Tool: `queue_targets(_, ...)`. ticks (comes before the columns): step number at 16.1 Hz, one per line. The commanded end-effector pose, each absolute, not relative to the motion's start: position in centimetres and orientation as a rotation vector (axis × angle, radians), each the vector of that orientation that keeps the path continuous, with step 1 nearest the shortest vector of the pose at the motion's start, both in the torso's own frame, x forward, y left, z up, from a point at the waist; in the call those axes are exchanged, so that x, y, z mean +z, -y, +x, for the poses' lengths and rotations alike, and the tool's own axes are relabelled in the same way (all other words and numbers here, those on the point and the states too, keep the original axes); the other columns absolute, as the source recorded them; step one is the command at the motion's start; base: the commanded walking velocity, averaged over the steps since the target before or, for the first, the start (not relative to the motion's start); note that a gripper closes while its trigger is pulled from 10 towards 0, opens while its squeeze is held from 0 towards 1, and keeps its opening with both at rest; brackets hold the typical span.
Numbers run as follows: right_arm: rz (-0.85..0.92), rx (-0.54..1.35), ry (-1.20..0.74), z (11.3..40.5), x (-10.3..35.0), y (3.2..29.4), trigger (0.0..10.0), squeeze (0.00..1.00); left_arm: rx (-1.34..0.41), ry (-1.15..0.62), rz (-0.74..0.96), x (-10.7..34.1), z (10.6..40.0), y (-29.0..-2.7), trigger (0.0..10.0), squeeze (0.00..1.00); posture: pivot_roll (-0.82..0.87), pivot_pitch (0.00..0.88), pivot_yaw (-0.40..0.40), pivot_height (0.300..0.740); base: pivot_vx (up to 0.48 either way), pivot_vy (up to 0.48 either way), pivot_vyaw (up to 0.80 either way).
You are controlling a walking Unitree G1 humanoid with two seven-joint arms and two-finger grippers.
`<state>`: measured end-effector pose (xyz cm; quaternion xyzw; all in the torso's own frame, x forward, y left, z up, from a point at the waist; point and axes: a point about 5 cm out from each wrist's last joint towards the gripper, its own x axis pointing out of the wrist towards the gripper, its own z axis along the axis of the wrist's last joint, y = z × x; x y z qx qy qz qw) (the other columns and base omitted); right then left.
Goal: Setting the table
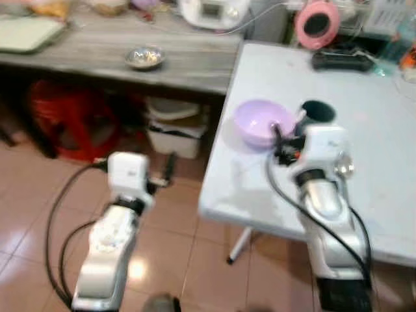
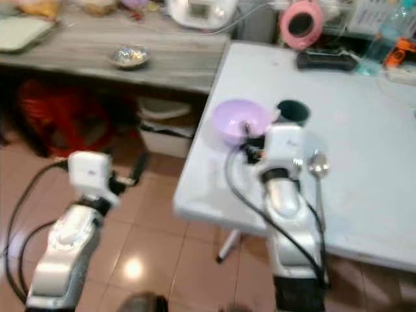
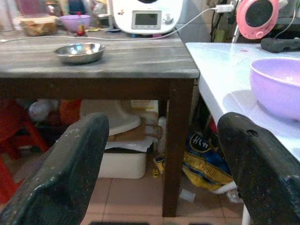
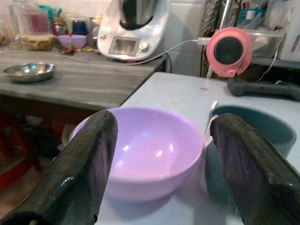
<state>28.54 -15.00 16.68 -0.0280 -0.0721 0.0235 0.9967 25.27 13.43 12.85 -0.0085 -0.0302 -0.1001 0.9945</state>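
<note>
A lilac bowl [image 1: 260, 122] stands near the left edge of the white table [image 1: 364, 97], with a dark teal cup [image 1: 317, 112] close behind it to the right. A metal spoon [image 2: 318, 166] lies on the table just right of my right wrist. My right gripper [image 4: 161, 126] is low over the table right before the bowl, open, its fingers [image 4: 89, 164] spread narrower than the bowl and apart from it. My left gripper [image 3: 161, 140] is open and holds nothing, out over the tiled floor left of the white table.
A grey wooden table [image 1: 188, 62] to the left carries a steel bowl [image 1: 144, 57], a white appliance [image 1: 211, 12] and a tray [image 1: 29, 32]. Under it are a red stool [image 1: 71, 117] and white bins [image 1: 174, 127]. A pink round device [image 1: 317, 23] and a black object [image 1: 341, 62] sit at the white table's back.
</note>
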Motion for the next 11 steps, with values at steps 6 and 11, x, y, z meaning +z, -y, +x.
queue_targets(6, -0.184, 0.159, 0.209, 28.8, 17.6, 14.6, 10.0, 1.0, -0.193, 0.074, -0.036, 13.1, 25.4, -13.2, 10.0, 0.0, 0.01, 0.068, 0.014, 0.74, 0.0, 0.0, 0.0)
queue_targets(11, -0.267, 0.365, 0.144, 30.6, 17.3, 13.7, 10.0, 0.0, -0.18, 0.057, -0.031, 12.9, 25.2, -13.5, 10.0, 0.0, 0.03, 0.08, 0.012, 0.74, 0.0, 0.0, 0.0)
